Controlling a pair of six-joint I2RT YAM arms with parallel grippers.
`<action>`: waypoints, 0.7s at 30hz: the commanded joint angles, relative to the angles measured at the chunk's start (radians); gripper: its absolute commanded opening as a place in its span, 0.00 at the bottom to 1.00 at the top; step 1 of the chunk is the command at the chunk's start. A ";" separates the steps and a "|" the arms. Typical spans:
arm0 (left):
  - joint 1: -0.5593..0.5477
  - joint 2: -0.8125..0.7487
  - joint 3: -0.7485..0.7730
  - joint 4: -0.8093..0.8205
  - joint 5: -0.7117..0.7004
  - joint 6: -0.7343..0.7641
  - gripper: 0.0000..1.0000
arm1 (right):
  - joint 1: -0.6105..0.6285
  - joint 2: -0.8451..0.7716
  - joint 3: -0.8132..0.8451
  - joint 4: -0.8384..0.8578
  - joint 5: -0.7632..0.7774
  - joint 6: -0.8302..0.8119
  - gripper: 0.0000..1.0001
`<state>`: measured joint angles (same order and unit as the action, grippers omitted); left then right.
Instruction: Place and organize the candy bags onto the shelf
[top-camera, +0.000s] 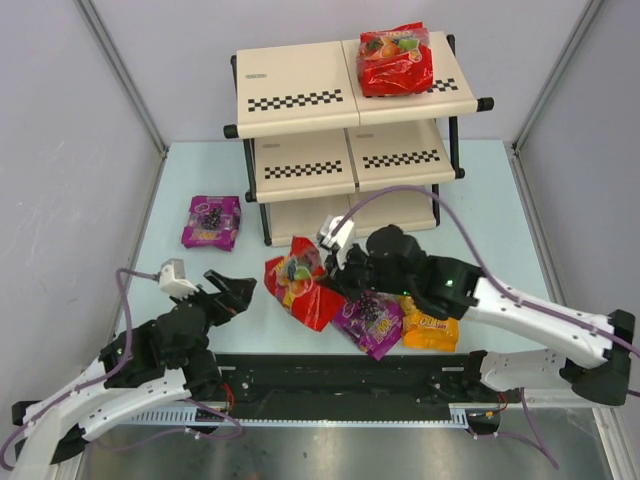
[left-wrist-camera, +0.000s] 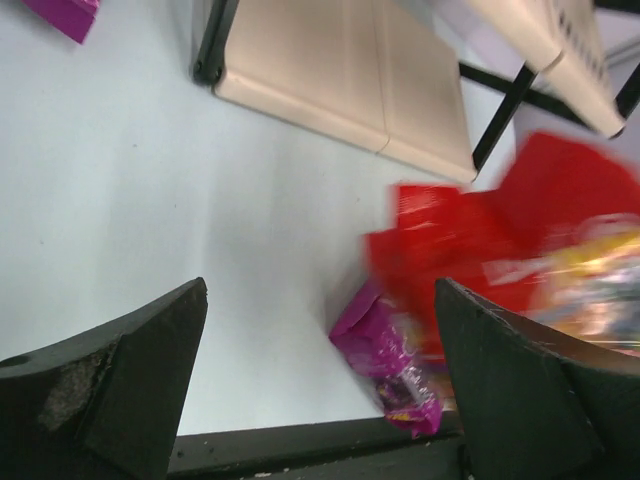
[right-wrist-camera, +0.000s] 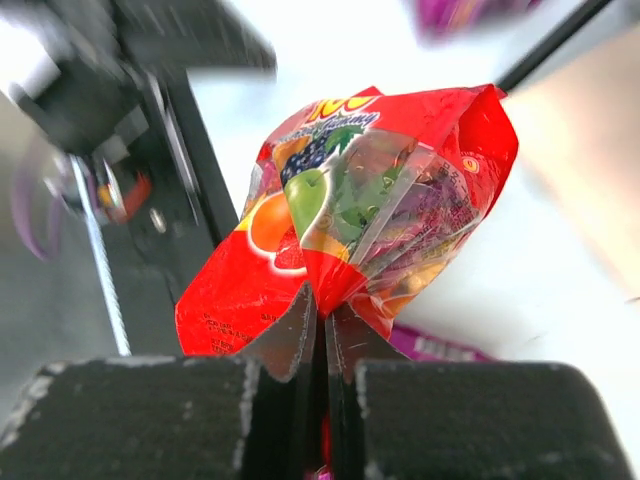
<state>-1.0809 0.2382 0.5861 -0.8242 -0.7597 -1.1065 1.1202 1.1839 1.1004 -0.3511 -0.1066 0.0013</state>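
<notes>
1. There are five candy bags: two red, two purple and one orange-yellow. There is one shelf of three cream tiers with checkered strips.
2. The first red bag lies on the right half of the top tier.
3. The first purple bag lies alone on the counter, left of the shelf.
4. The second red bag is pinched by one edge between the right fingers, which are closed tight on it. It sticks out past the tips, in front of the lowest tier.
5. The second purple bag and the orange-yellow bag lie touching, side by side, below the right arm.
6. The left fingers are spread wide and hold nothing. They sit just left of the held bag, apart from it.
7. The held bag shows fruit pictures. Its yellow lettering is too blurred to read.
</notes>
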 joint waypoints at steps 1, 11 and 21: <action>-0.005 -0.060 0.055 -0.079 -0.075 -0.041 1.00 | 0.038 -0.066 0.274 -0.002 0.211 -0.023 0.00; -0.005 -0.014 0.014 0.026 -0.001 -0.004 1.00 | -0.005 0.280 1.002 -0.045 0.384 -0.182 0.00; -0.005 0.010 -0.012 0.131 0.043 0.037 1.00 | -0.333 0.593 1.322 0.130 0.368 0.043 0.00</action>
<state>-1.0809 0.2493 0.5869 -0.7658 -0.7441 -1.1034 0.8543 1.6901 2.3150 -0.3920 0.2379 -0.0372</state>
